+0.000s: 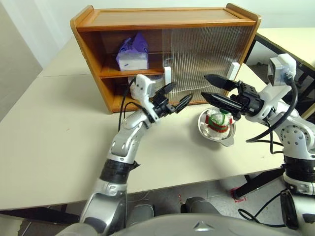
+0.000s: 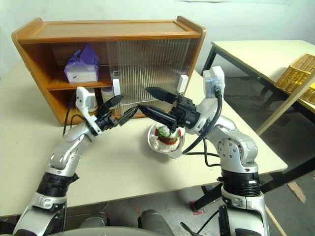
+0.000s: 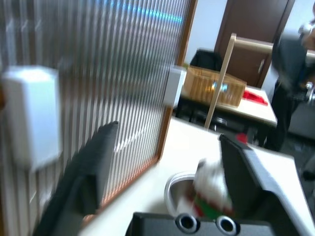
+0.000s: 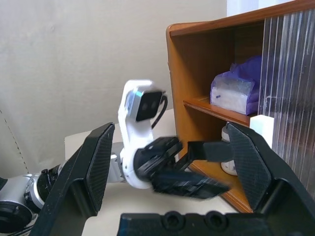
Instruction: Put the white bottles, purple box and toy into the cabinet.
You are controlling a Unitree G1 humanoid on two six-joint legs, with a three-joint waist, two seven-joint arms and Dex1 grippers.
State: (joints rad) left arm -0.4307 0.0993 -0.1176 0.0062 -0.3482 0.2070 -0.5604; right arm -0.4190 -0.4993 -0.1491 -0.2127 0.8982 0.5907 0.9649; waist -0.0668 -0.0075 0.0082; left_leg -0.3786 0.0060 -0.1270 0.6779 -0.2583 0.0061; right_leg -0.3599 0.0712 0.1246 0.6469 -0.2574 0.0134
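The cabinet (image 1: pixel 162 24) stands at the back of the table, with its left side uncovered. The purple box (image 1: pixel 132 53) lies on its upper shelf. A white bottle (image 4: pixel 228 158) stands on the lower shelf, partly hidden. The toy (image 1: pixel 218 120) sits in a metal bowl (image 1: pixel 227 140) in front of the cabinet's right half. My left gripper (image 1: pixel 179 93) hovers open and empty just in front of the lower shelf, pointing right toward the bowl. My right gripper (image 1: pixel 204 86) is open and empty above the bowl, pointing left at the left gripper.
A ribbed sliding door (image 1: pixel 202 54) with white block handles (image 1: pixel 168 76) covers the cabinet's right part. A second table at the right carries a wicker basket (image 2: pixel 300 73). The table's front edge runs close below both arms.
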